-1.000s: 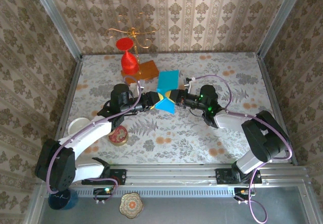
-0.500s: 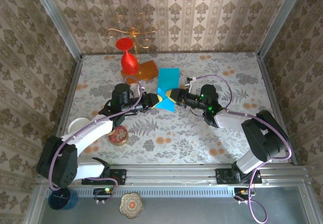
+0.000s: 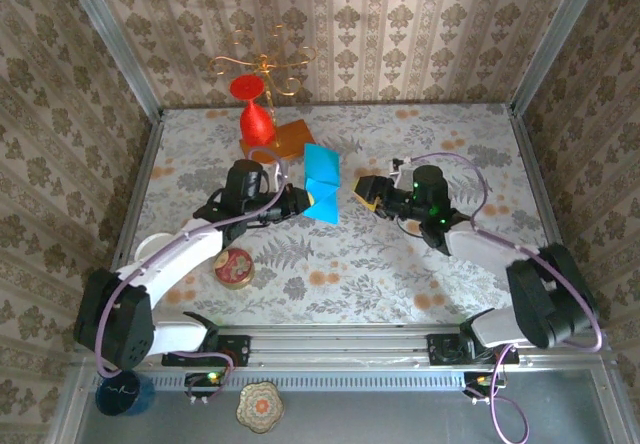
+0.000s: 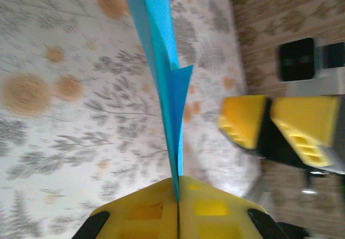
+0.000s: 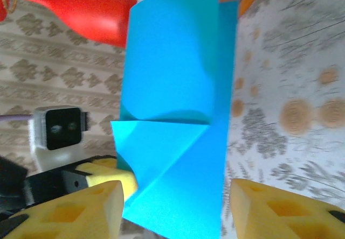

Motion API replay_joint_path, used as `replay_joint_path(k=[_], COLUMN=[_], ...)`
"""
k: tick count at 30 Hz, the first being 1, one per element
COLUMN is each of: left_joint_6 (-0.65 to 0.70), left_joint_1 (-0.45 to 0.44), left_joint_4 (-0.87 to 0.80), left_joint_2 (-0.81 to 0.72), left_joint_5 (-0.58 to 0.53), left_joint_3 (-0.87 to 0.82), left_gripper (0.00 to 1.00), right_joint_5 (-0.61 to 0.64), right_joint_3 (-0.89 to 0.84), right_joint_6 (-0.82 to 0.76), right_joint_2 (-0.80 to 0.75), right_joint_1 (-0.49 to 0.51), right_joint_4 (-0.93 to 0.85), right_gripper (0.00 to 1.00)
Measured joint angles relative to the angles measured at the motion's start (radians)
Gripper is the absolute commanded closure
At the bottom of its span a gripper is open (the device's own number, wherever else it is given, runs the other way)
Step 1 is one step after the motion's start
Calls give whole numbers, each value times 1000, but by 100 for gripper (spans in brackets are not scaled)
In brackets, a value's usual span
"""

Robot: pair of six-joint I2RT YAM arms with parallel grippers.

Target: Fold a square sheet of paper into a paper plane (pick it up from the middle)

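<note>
- Since a second ago the right gripper (image 3: 362, 191) has let go and backed off to its own side, jaws parted. The left gripper (image 3: 303, 202) has pinched shut on the square sheet of paper (image 3: 322, 179), which stands between them with its long axis running away from the bases. What the round tin (image 3: 236, 267) holds I cannot tell.
- Left wrist: the sheet is edge-on, clamped in the closed fingertips.
- Right wrist: the creased sheet lies straight ahead, centred between the spread fingers. Re-gripping looks like a plain forward reach.
</note>
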Motion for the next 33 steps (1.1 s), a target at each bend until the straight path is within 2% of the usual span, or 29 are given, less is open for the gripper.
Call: replay_joint_path(k=[4,8,12,15,18,21,25,28,33], left_joint_6=[172,289,358,377,378,377,368,349,303], left_joint_1=[-104,-205,-286,-346,-386,-405,-410,-410,-396], left_joint_4=[-247,-443,-628,-739,-806,-835,-836,-809,-696], left_joint_2=[24,115,265,398,512,607,688,715,717], left_joint_5=[-222,-489,-788,-971,-1080,-1120,-1091,-1011,-781], left_joint_3=[184,344,472,560,610,624,626,627,594], left_gripper=[90,91,90,90,90,90,86,77,63], right_joint_5=[116,229,319,364,390,415,444,457,463], right_joint_3=[34,55,55,49,27,2,-15,-22,-25], right_joint_6=[-108,-179,-213,-217,-217,-216,-214,-214,-214], right_joint_2=[-113,-179,-220,-247,-275,-306,-342,-360,-364], right_joint_1=[-10,-24,-48,-74,-105,-137,-168,-182,-188], right_joint_4=[-220,-379,-499,-558,-591,-629,-677,-699,-725], right_gripper=[40,40,39,39,39,39,39,39,40])
